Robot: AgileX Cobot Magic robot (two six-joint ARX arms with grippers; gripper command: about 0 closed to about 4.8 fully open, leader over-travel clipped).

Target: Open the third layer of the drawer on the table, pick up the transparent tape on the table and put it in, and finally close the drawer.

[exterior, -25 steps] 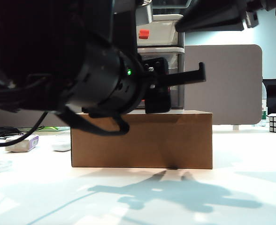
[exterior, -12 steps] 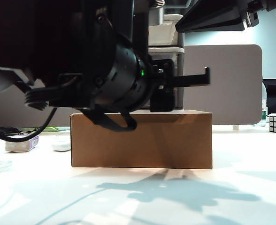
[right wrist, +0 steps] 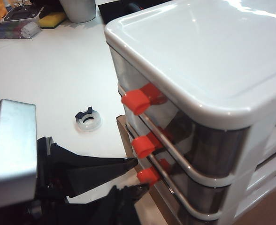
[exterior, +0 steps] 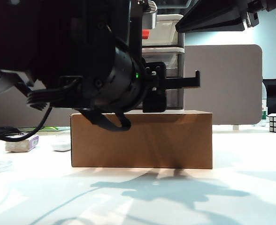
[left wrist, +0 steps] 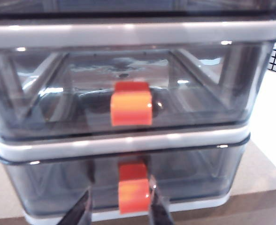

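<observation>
drawer unit (right wrist: pixel 208 61): white-framed, three red-orange handles stacked.
left gripper (right wrist: pixel 135 176): dark fingers flank the lowest handle (right wrist: pixel 148 176).
transparent tape (right wrist: pixel 88 121): lies on the white table (right wrist: pixel 44 75), apart.

Bright overhead lighting casts soft arm shadows on the white bench (exterior: pixel 232 187). The near arm in the exterior view is an underexposed black mass. Glare streaks the drawer (right wrist: pixel 208 65) lid; the left wrist view is slightly soft.
</observation>
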